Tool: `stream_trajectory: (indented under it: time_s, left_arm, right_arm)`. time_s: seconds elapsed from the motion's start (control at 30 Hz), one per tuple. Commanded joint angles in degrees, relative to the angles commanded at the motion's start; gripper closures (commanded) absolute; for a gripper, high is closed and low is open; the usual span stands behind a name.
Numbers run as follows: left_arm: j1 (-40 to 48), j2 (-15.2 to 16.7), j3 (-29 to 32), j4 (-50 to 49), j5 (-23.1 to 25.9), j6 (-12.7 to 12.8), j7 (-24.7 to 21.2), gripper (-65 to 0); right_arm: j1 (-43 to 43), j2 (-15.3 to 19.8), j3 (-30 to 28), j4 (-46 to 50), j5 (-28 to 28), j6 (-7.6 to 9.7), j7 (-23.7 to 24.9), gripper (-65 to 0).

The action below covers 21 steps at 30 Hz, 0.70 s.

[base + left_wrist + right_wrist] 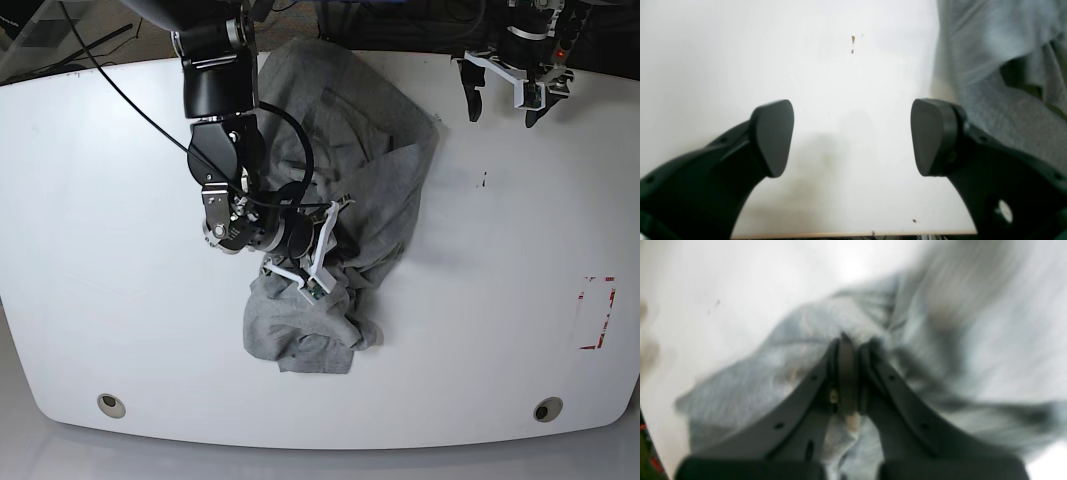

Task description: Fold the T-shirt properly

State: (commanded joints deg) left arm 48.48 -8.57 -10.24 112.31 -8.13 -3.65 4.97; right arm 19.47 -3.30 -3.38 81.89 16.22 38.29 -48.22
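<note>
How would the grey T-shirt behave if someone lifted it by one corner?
The T-shirt would probably hang limp, since it slumps in soft folds. Its loose, overlapping layers might slide or open out rather than rise together.

Place type: you seem to have a robot workspace, lab or workshop in kind; which of the two, you cannot tell from these views.
Robot hardware: your base view shows two mechanical arms reaching over one work surface, with black segments, exposed metal fittings and pale finger parts.
Wiring: you can see a black cable looping along the arm on the view's left (222, 150), and more dark leads behind the table's far edge.
Table: yours is a broad white table (130, 300) with rounded near corners and a round fitting (111, 406) near each of them.
Markings: you have red marks (597, 313) in a broken rectangle on the white top, plus small dark chips or specks (485, 180).
Floor: you see a grey surface (300, 462) past the near edge.
</note>
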Motion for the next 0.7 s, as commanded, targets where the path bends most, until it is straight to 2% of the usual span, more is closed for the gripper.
stream_trajectory:
  time_s: [0.13,0.27,0.33,0.53,0.6,0.7]
  left_arm:
    - [-0.18,0.0,1.49,0.0,-0.09,-0.09,0.0,-50.6]
    - [-0.7,-1.32,6.24,0.0,-0.09,-0.09,0.0,-50.8]
    - [-2.73,-2.29,9.76,0.0,-0.09,-0.09,0.0,-50.8]
    - [-7.65,-3.69,17.93,0.0,0.0,0.0,0.0,-51.0]
    - [-9.23,-3.69,19.43,0.0,0.0,0.09,1.14,-51.0]
    - [-12.92,-3.34,20.84,0.0,0.0,0.18,6.42,-51.0]
  right_arm:
    - [4.13,0.44,0.0,1.85,0.0,0.09,-0.35,0.0]
    - [8.88,0.53,0.0,1.93,0.09,0.26,-2.29,0.0]
    - [11.78,0.53,0.0,1.93,0.09,1.71,-2.37,0.0]
    - [18.73,1.41,0.0,1.93,0.09,1.71,-2.64,0.0]
    - [20.84,1.58,0.0,1.76,0.09,1.71,-3.34,0.0]
    - [23.47,1.67,0.0,1.49,0.09,1.71,-3.6,0.0]
